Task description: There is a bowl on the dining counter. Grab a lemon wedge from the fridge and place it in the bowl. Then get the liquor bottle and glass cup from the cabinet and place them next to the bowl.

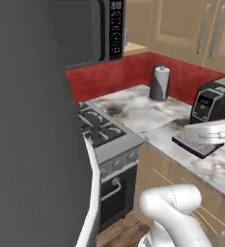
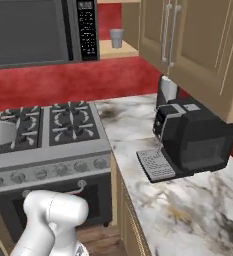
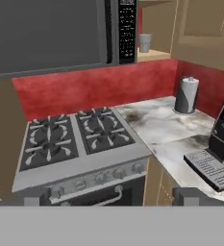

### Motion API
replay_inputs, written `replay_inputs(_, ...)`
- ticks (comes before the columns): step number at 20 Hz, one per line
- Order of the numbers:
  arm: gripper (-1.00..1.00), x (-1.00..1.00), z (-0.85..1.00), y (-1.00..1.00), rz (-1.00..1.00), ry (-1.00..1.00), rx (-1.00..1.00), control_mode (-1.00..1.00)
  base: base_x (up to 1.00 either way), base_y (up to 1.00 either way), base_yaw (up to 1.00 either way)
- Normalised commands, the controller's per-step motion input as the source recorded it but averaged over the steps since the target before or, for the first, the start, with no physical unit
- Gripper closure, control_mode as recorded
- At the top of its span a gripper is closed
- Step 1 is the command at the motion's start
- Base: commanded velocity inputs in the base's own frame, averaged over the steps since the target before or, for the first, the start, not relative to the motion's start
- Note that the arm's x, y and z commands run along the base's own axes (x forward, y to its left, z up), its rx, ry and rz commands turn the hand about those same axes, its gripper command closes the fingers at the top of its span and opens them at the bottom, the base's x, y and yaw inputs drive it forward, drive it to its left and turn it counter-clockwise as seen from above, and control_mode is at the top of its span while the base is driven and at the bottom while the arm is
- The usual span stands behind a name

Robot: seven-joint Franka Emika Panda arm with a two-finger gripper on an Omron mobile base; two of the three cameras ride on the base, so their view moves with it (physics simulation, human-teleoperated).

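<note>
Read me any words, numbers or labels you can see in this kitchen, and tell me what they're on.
No text can be read.
microwave keypad: small light marks, too blurred to read.
coffee machine front panel: pale marks, too small to read.
stove knobs: no legible markings.

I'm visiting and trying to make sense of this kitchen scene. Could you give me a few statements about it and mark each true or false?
1. A glass cup stands on the open cabinet shelf right of the microwave. True.
2. The pincer grips the cup. False: its tips stand apart and hold nothing.
3. The stove has gas burners. True.
4. A paper towel roll lies flat on the stove. False: it stands upright on the marbled counter, by the red wall.
5. The coffee machine is white. False: it is black.
</note>
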Motion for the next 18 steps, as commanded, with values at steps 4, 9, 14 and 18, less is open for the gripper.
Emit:
replay_inputs(4,-1.00,0.00,0.00,0.00,0.00,0.00,0.00,1.00,0.56,0.00,0.41)
replay_inputs(9,-1.00,0.00,0.00,0.00,0.00,0.00,0.00,1.00,0.56,-0.04,0.36)
replay_inputs(14,-1.00,0.00,0.00,0.00,0.00,0.00,0.00,1.00,0.57,-0.07,0.30)
replay_inputs(18,-1.00,0.00,0.00,0.00,0.00,0.00,0.00,1.00,0.60,-0.12,0.25)
